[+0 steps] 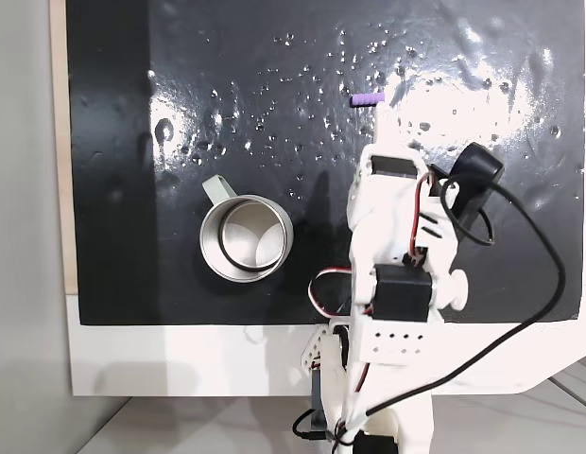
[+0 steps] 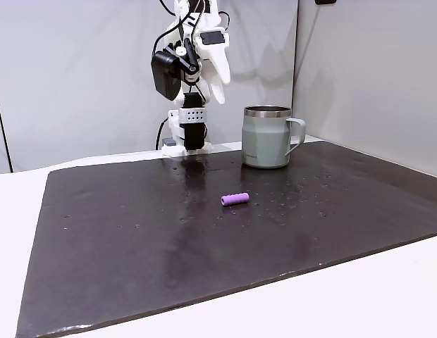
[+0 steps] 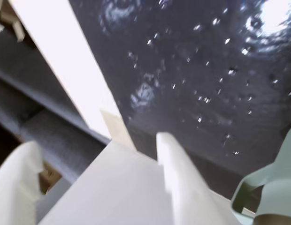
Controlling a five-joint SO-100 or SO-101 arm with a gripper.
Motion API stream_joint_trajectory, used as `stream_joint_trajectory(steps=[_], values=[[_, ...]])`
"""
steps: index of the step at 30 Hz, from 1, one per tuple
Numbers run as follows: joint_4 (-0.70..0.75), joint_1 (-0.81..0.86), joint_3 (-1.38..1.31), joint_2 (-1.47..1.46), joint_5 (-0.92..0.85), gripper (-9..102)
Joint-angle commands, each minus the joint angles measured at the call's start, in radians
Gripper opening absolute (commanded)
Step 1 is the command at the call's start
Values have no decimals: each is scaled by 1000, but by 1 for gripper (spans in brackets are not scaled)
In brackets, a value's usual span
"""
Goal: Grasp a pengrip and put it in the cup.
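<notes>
The pengrip is a tiny purple ribbed tube lying on its side on the black mat. The cup is a metal mug with a shiny inside; it stands upright, and its handle shows at the lower right of the wrist view. My gripper hangs high above the mat, pointing down. In a fixed view it is just below and right of the pengrip. The wrist view shows a gap between its white fingers, and nothing is held.
The black mat is glossy with small specks and covers most of a white table. The arm's base and black cables sit at the table's near edge. Grey walls stand behind the table.
</notes>
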Motion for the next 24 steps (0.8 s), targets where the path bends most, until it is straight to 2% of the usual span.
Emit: stream_joint_trajectory(steps=[1, 4, 12, 17, 24], values=[[83, 43, -207, -150, -31, 29], [166, 52, -347, -293, -54, 29], [273, 54, -586, -540, -121, 29], [282, 55, -670, -669, -218, 29], [318, 87, -871, -911, -259, 29]])
